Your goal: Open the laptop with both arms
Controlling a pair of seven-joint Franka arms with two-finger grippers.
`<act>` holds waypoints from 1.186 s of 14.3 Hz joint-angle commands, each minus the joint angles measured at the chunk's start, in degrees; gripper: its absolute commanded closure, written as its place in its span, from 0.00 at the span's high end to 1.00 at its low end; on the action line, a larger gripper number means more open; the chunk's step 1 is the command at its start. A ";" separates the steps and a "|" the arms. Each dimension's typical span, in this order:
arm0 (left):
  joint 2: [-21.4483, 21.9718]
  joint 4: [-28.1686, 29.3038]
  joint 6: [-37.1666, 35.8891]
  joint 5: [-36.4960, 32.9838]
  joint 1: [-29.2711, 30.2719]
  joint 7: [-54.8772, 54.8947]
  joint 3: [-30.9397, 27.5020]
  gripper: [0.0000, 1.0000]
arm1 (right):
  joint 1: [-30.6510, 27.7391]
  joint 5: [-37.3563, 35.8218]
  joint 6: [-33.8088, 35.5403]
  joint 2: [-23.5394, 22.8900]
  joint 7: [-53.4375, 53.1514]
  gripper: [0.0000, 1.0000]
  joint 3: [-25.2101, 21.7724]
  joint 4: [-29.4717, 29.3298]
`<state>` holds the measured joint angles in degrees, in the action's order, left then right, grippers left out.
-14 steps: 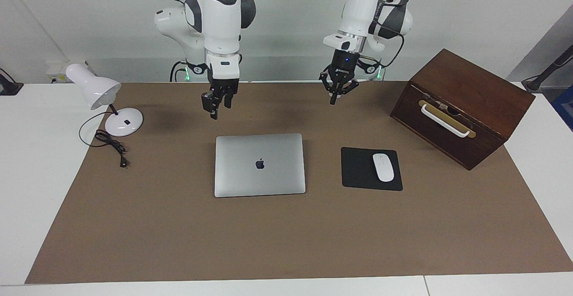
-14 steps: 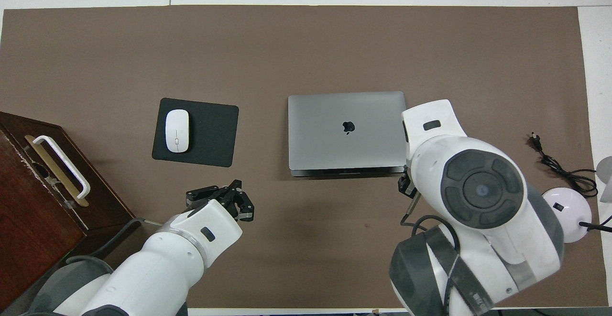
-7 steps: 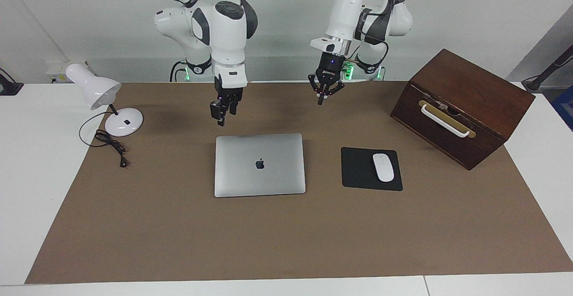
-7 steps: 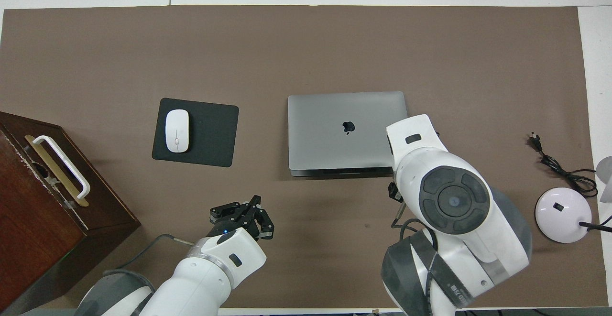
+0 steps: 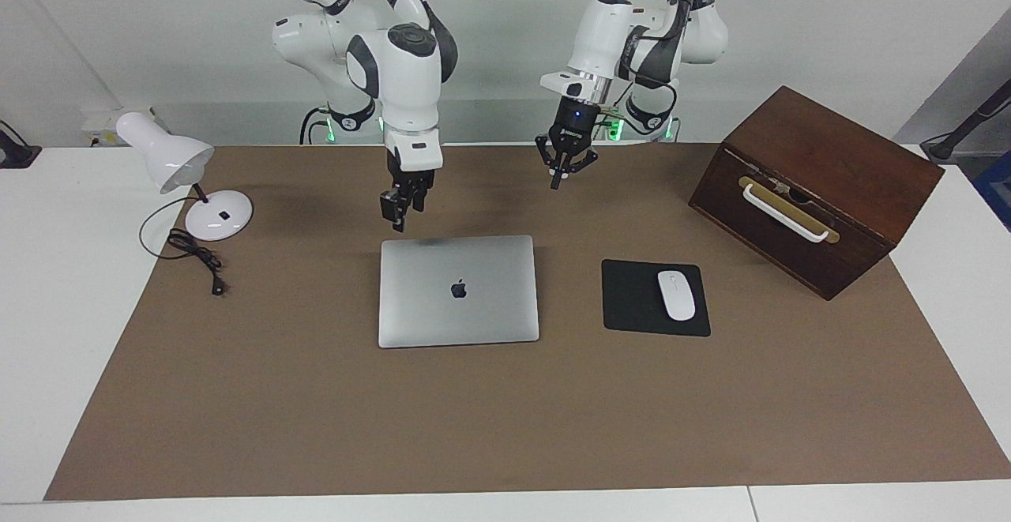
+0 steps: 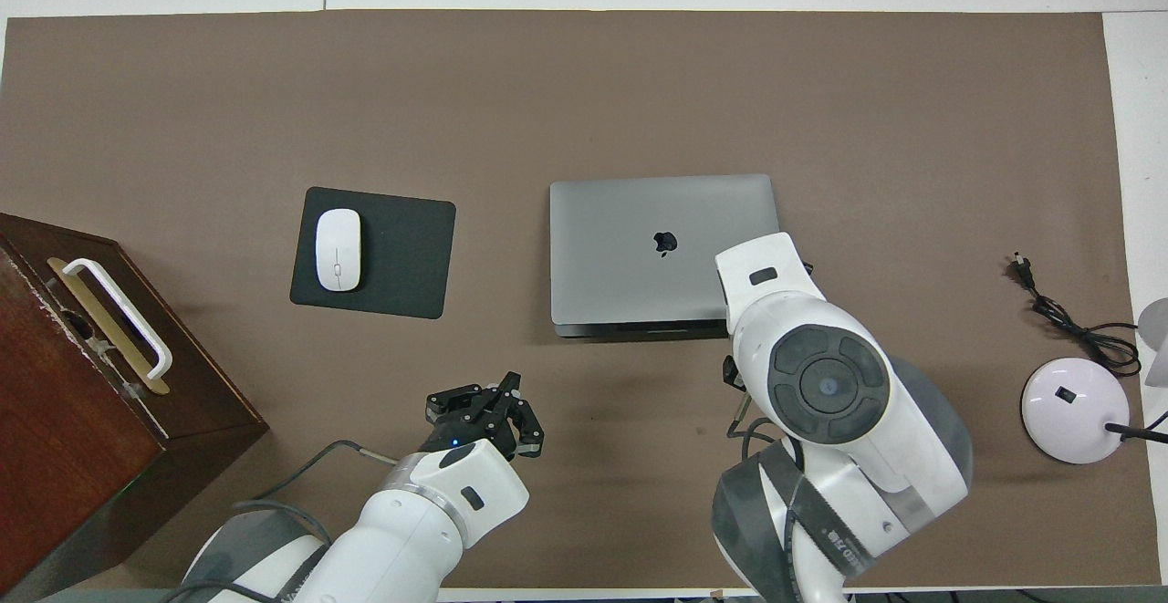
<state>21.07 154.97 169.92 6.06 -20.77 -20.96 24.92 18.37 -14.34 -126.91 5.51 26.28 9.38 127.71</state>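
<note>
Over the last second the right claw (image 5: 397, 219) has been lowered from above the mat toward the robot-side edge of the closed laptop (image 5: 458, 291), whose lid has not yet been touched. Whether its fingers are open cannot be told. The left claw (image 5: 558, 182), fingertips together, has been shifted toward the counter's middle and hangs clear. The laptop lies flat mid-counter, beside the mouse pad (image 5: 636, 296)
</note>
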 commanded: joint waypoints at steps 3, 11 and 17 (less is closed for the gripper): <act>-5.24 0.51 5.41 0.45 -0.50 -0.39 1.53 0.00 | 0.44 -1.13 -3.52 -1.55 -1.93 0.73 -0.06 1.31; -9.56 0.60 8.50 0.53 -3.30 -0.31 2.23 0.00 | 0.00 -2.01 -10.11 -4.98 -2.29 0.73 -0.15 2.19; -12.63 0.60 12.26 0.53 -3.93 -0.31 2.23 0.00 | -0.27 -5.00 -11.96 -5.68 -2.29 0.73 -0.15 2.11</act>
<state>10.31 155.00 178.98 6.06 -23.74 -20.98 27.64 18.66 -17.50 -137.15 0.14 25.51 9.11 129.37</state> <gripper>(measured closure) 0.991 0.300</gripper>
